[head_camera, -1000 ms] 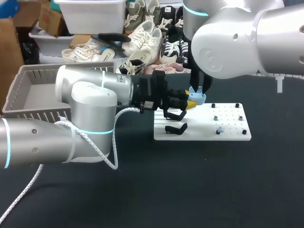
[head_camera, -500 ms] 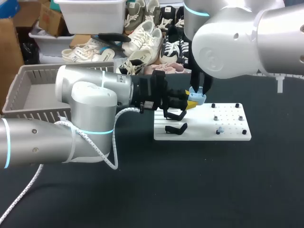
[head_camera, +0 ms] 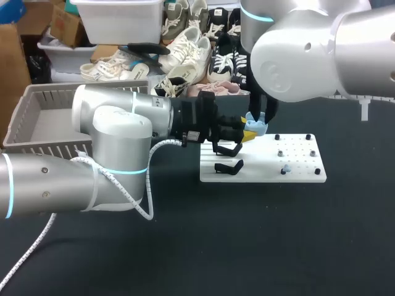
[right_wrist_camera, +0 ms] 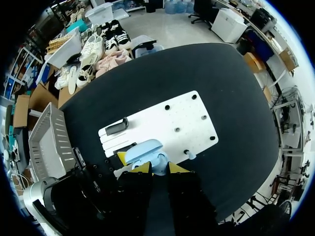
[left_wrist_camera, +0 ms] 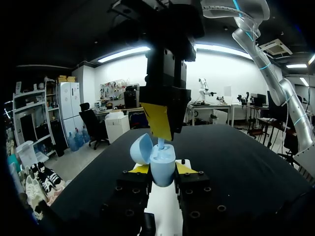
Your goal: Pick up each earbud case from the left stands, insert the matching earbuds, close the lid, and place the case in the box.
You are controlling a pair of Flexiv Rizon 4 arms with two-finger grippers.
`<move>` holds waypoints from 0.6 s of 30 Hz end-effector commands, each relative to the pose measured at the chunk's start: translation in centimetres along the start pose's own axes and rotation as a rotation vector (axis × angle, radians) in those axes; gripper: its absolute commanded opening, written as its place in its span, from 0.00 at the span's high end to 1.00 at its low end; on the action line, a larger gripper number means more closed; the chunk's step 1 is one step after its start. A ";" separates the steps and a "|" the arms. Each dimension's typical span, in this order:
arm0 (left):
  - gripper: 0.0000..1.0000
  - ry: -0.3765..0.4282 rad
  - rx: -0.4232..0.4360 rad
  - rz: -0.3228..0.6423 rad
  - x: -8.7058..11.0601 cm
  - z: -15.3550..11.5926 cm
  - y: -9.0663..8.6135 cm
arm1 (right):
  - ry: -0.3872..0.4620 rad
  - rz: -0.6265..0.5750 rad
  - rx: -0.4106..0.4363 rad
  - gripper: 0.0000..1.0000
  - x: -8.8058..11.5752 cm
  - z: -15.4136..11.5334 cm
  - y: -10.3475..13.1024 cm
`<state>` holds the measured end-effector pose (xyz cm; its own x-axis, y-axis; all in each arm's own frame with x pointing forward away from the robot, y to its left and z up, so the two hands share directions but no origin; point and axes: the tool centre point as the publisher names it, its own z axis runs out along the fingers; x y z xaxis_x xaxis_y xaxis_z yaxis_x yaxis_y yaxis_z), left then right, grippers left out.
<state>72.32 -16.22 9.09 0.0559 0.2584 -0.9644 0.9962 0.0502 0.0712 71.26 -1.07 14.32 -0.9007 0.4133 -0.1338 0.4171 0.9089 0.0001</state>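
Left wrist view is showing the left gripper [left_wrist_camera: 162, 169] pinching the light-blue earbud case [left_wrist_camera: 162, 158] between its yellow tips, with the lid [left_wrist_camera: 140, 147] standing open. The right gripper [left_wrist_camera: 161, 132] is hanging directly above that case, its fingers pressing together on a pale blue earbud [left_wrist_camera: 161, 143] that is meeting the case's open top.

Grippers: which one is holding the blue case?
The left gripper: the open blue case sits pinched between its two yellow tips. The right gripper holds a pale blue earbud at the case's opening.
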 end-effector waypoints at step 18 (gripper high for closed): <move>1.00 -0.002 -0.006 0.001 0.0 0.0 -0.1 | 0.017 -0.010 -0.010 0.53 0.6 0.7 0.3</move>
<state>72.33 -16.20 9.10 0.0562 0.2580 -0.9645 0.9962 0.0505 0.0715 71.17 -0.72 13.38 -0.9075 0.4048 -0.1125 0.4064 0.9136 0.0095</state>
